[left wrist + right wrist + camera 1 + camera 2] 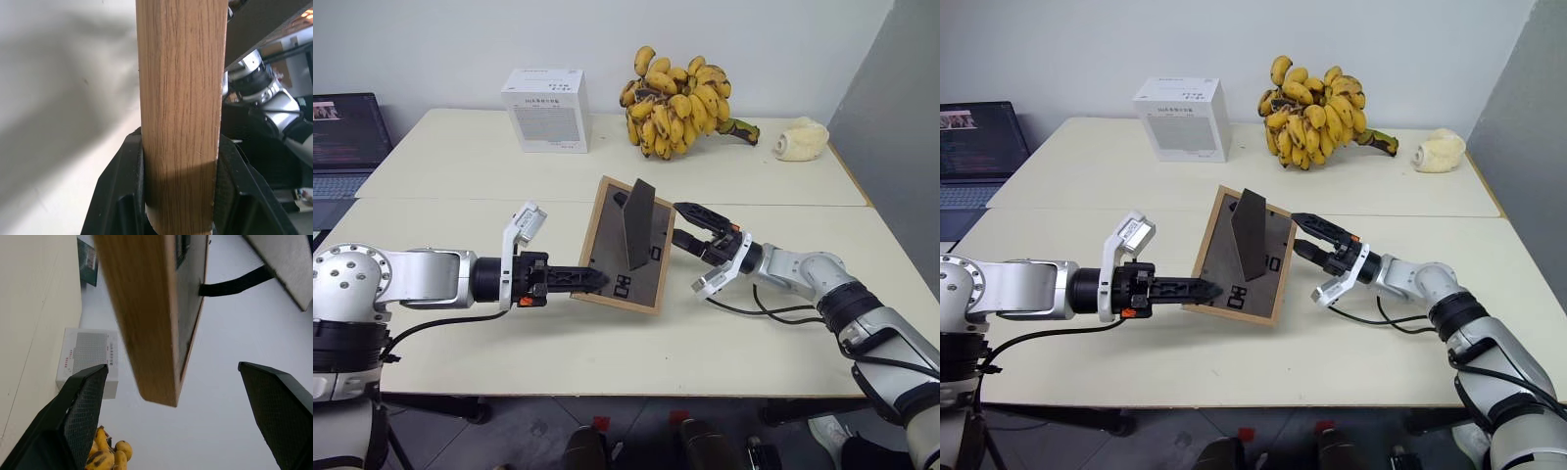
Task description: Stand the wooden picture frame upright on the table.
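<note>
Your left claw is pinching the lower left edge of the wooden picture frame, its two black fingers pressed against either face of the light wood rail; the left wrist view is showing that rail wedged between the pads. You are holding the frame tilted in the air above the table, with the dark grey back panel facing the head camera and the stand flap swung out from it. Its lower corner is hanging just above the tabletop, well in front of the seam that crosses the table; you cannot tell from these views whether that corner is touching the surface.

Your right claw is reaching in from the right with its fingers spread wide, sitting just beside the frame's right edge. In the right wrist view the two fingers are standing well apart with the frame's wooden edge between them, and neither one is touching it.

Farther back on the table you are looking at a white box, a big bunch of bananas and a pale lumpy object near the right rear corner. A laptop is sitting open beyond the table's left edge.
</note>
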`<state>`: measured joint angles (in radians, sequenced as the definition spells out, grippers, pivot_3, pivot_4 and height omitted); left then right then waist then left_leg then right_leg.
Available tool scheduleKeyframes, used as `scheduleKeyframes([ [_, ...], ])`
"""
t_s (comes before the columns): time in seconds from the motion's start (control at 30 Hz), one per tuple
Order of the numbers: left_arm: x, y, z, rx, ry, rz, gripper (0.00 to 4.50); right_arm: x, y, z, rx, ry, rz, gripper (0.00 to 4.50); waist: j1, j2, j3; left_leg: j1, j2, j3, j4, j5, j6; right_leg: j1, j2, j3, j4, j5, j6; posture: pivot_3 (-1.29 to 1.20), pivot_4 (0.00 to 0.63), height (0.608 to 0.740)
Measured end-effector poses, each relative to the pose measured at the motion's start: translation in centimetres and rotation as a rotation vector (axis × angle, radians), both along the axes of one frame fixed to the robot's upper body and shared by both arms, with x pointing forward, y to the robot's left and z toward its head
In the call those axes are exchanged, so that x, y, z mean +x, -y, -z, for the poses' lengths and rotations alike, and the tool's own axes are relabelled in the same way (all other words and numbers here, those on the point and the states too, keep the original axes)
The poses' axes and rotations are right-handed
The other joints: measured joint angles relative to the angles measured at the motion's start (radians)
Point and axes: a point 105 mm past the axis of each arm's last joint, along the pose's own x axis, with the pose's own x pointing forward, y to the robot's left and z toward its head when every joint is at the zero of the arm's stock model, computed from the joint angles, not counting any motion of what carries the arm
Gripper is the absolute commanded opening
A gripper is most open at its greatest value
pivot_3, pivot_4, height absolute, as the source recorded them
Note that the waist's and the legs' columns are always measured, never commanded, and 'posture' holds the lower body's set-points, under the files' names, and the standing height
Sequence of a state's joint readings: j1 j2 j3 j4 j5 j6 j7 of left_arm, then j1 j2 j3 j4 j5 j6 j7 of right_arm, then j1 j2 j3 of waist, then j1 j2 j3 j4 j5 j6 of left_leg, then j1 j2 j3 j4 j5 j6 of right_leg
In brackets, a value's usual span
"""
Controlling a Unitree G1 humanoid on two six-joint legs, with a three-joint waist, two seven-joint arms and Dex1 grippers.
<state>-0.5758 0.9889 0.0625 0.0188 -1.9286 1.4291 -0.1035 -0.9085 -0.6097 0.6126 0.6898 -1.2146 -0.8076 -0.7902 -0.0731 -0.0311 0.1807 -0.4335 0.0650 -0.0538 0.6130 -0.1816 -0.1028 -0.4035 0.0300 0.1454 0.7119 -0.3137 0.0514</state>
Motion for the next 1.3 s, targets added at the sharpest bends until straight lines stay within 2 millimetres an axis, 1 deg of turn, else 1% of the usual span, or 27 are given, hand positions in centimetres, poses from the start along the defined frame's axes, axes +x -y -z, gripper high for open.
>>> scheduleKeyframes([
  [0.13, -0.1, 0.4, 0.2, 0.003, -0.012, 0.026, 1.27, -0.1, -0.3, -1.2, 0.014, 0.034, -0.029, 4.49, 0.0, 0.0, 0.0, 0.0, 0.0, 0.0, 0.0, 0.0, 0.0, 0.0, 0.0, 0.0, 0.0, 0.0, 0.0, 0.0, 0.15, 0.74],
  [0.23, -0.1, 0.7, -0.2, -0.003, 0.0, 0.036, 1.27, -0.4, -1.0, -1.4, 0.023, 0.044, -0.052, 4.49, 0.0, 0.0, 0.0, 0.0, 0.0, 0.0, 0.0, 0.0, 0.0, 0.0, 0.0, 0.0, 0.0, 0.0, 0.0, 0.0, 0.15, 0.74],
  [0.27, 0.0, 0.7, -0.3, -0.006, 0.003, 0.039, 1.27, -0.6, -1.3, -1.4, 0.026, 0.042, -0.064, 4.2, -0.001, 0.0, 0.0, 0.0, 0.0, -0.001, 0.0, 0.0, 0.0, 0.0, 0.0, 0.0, 0.0, 0.0, 0.0, 0.0, 0.15, 0.74],
  [0.33, 0.0, 0.8, -0.3, -0.008, 0.004, 0.045, 1.27, -1.0, -2.2, -1.3, 0.027, 0.045, -0.097, 3.81, -0.002, 0.0, 0.0, 0.0, 0.0, -0.001, 0.0, 0.0, 0.0, 0.0, 0.0, 0.0, 0.001, 0.0, 0.0, 0.0, 0.15, 0.74],
  [0.37, 0.0, 0.9, -0.3, -0.008, 0.004, 0.047, 1.27, -1.3, -2.6, -1.3, 0.028, 0.048, -0.113, 3.53, -0.002, 0.0, 0.0, 0.0, 0.0, -0.001, 0.0, 0.0, 0.0, 0.0, 0.0, -0.001, 0.001, 0.0, 0.0, 0.0, 0.15, 0.74],
  [0.43, 0.0, 0.9, -0.5, -0.011, 0.009, 0.051, 1.27, -1.4, -2.8, -1.1, 0.026, 0.045, -0.121, 3.11, -0.002, 0.0, 0.0, 0.0, 0.0, -0.001, 0.0, 0.0, 0.0, 0.0, 0.0, -0.001, 0.001, 0.0, 0.0, 0.0, 0.15, 0.74],
  [0.5, -0.1, 0.9, -0.7, -0.018, 0.011, 0.057, 1.27, -1.4, -2.8, -1.1, 0.025, 0.046, -0.118, 2.51, -0.001, 0.0, 0.0, 0.0, 0.0, -0.001, 0.001, 0.0, 0.0, 0.0, 0.0, -0.001, 0.001, 0.0, 0.0, 0.0, 0.15, 0.74],
  [0.53, -0.1, 1.0, -0.8, -0.023, 0.012, 0.06, 1.27, -1.3, -2.8, -1.1, 0.026, 0.047, -0.116, 2.32, -0.001, 0.0, 0.0, 0.0, 0.0, -0.001, 0.001, 0.0, 0.0, 0.0, 0.0, -0.001, 0.001, 0.0, 0.0, 0.0, 0.15, 0.74],
  [0.57, -0.2, 1.0, -0.9, -0.027, 0.014, 0.064, 1.27, -1.3, -2.8, -1.1, 0.026, 0.049, -0.114, 1.99, -0.001, 0.0, 0.0, 0.0, 0.0, -0.001, 0.001, 0.0, 0.0, 0.0, 0.0, -0.001, 0.001, 0.0, 0.0, 0.0, 0.15, 0.74],
  [0.63, -0.2, 1.0, -1.1, -0.046, 0.009, 0.068, 1.27, -1.3, -2.7, -1.3, 0.041, 0.057, -0.114, 1.62, -0.002, 0.0, 0.0, 0.0, 0.0, -0.001, 0.001, 0.0, 0.0, 0.0, 0.0, -0.001, 0.001, 0.0, 0.0, 0.0, 0.15, 0.74],
  [0.7, -0.2, 1.0, -1.2, -0.071, 0.0, 0.073, 1.27, -1.4, -2.7, -1.6, 0.06, 0.065, -0.118, 1.37, -0.002, 0.0, 0.0, 0.0, 0.0, -0.001, 0.001, 0.0, 0.0, 0.0, 0.0, -0.001, 0.001, 0.0, 0.0, 0.0, 0.15, 0.74],
  [0.73, -0.2, 1.0, -1.2, -0.075, -0.001, 0.073, 1.27, -1.4, -2.7, -1.6, 0.061, 0.066, -0.119, 1.32, -0.003, 0.0, 0.0, 0.0, 0.0, -0.001, 0.001, 0.0, 0.0, 0.0, 0.0, -0.001, 0.001, 0.0, 0.0, 0.0, 0.15, 0.74],
  [1.27, 0.0, 1.2, -1.2, -0.075, 0.001, 0.071, 1.27, -1.2, -2.5, -1.7, 0.061, 0.077, -0.104, 1.31, -0.003, 0.0, 0.0, 0.0, 0.0, -0.001, 0.001, 0.0, 0.001, 0.0, 0.0, -0.001, 0.001, 0.0, 0.0, 0.0, 0.15, 0.74],
  [1.3, 0.0, 1.2, -1.2, -0.075, 0.001, 0.07, 1.62, -1.2, -2.5, -1.7, 0.061, 0.077, -0.104, 1.31, -0.003, 0.0, 0.0, 0.0, 0.0, -0.001, 0.001, 0.0, 0.001, 0.0, 0.0, -0.001, 0.001, 0.0, 0.0, 0.0, 0.15, 0.74],
])
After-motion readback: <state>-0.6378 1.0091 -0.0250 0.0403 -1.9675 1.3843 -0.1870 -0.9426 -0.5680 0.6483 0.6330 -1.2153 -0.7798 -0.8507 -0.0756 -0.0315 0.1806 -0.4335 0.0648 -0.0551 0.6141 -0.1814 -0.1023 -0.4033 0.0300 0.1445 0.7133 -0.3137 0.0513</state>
